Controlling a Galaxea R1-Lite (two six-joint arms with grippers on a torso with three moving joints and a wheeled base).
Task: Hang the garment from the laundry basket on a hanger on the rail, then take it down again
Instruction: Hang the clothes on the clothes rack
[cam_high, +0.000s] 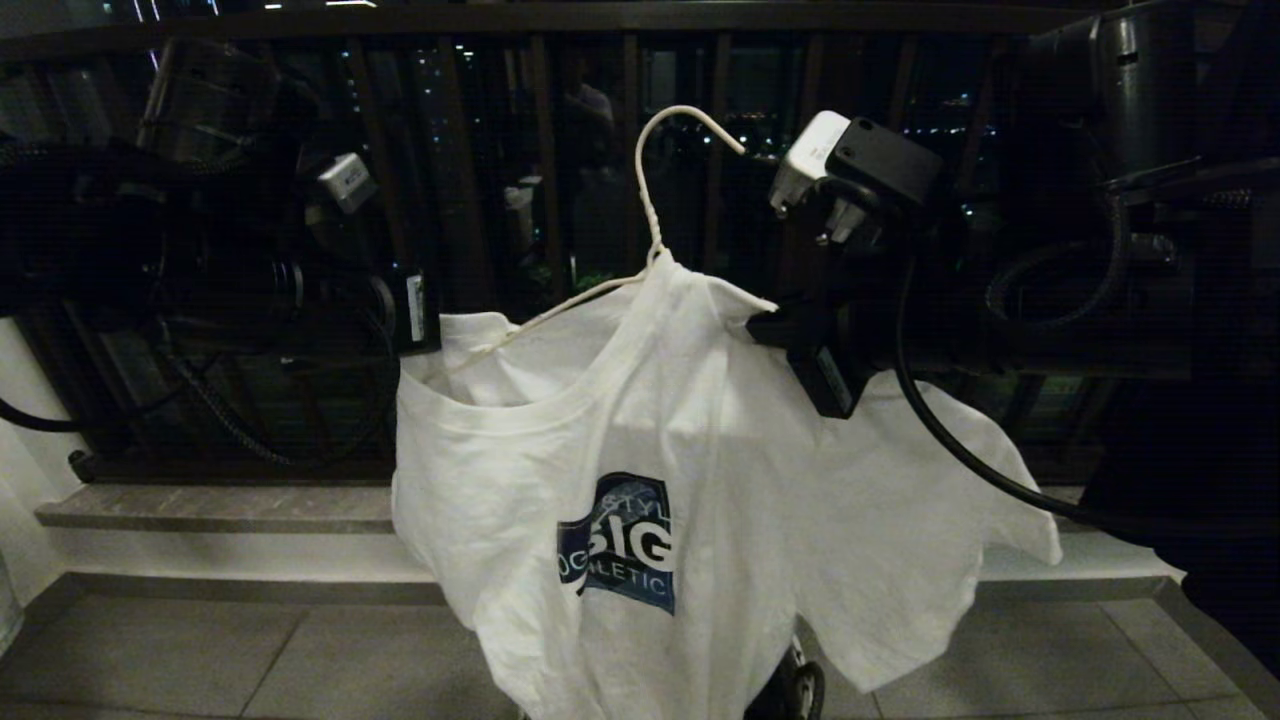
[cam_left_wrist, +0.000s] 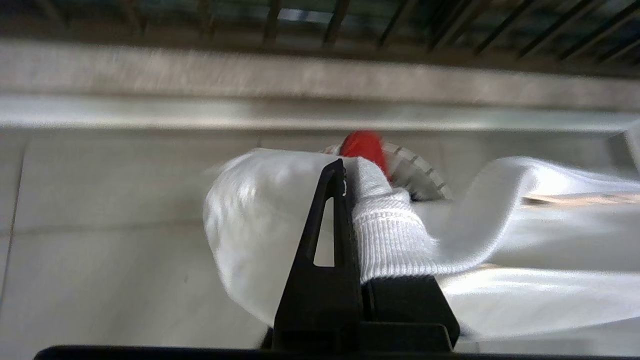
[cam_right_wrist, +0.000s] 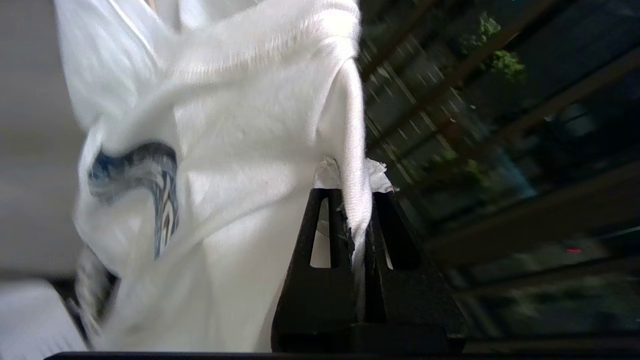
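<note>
The T-shirt hangs in mid-air in front of the robot, chest logo facing the head camera, well above the tiled floor and in front of the dark balcony railing. It is partly threaded on the thin white wire hanger: the hook stands free above the collar, one wire arm runs bare down toward the robot's left across the open neck, and the other arm is hidden under the cloth of the right shoulder.

The left hand has its fingers together, clamped on the ribbed collar edge at the shirt's left side. The right hand is likewise pinched shut on a fold of the shoulder fabric; whether it also grips the wire under the cloth cannot be told.

The hanger's long axis lies roughly level between the two hands, sloping down toward the left one, with the hook nearer the right hand and pointing up. The rail is not in view, so it probably lies above the picture. The next move seems to turn on lifting both hands evenly so the hook stays upright. In the left wrist view a basket with a red cloth shows on the floor behind the collar.
</note>
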